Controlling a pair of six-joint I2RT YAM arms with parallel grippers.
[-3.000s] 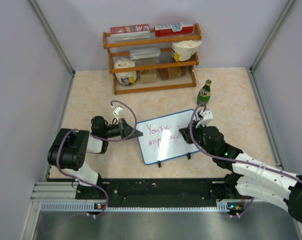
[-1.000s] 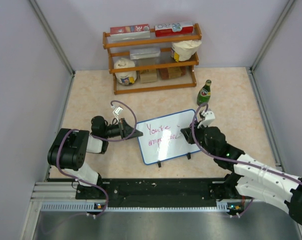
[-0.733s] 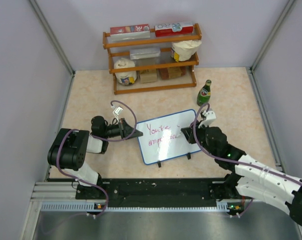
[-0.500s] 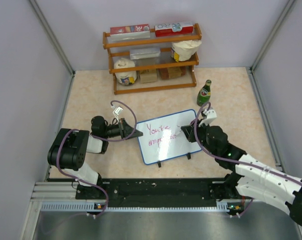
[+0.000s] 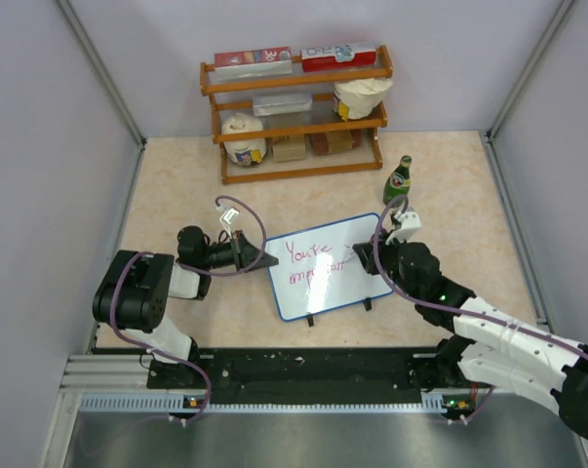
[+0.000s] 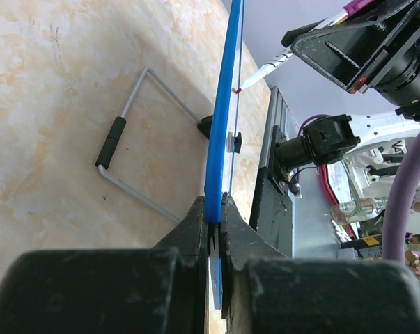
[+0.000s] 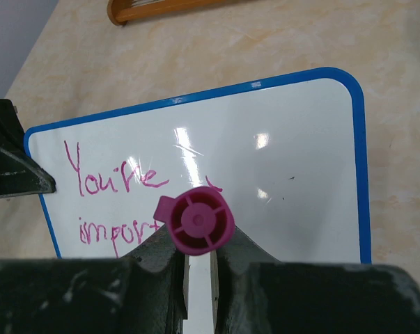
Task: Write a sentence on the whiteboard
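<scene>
R gripper (image 7: 198, 256) pinched tight on pink marker (image 7: 198, 219), cap end toward wrist cam, tip at the whiteboard (image 5: 323, 297) face, just right of pink writing (image 7: 115, 182) "You're import". L gripper (image 6: 214, 209) clamped on the whiteboard's left blue edge. Whiteboard stands propped up on tan table (image 5: 176, 185), front-centre btwn both arms. Green bottle (image 5: 398, 181) near its far right corner, wooden shelf (image 5: 295, 112) at back.
</scene>
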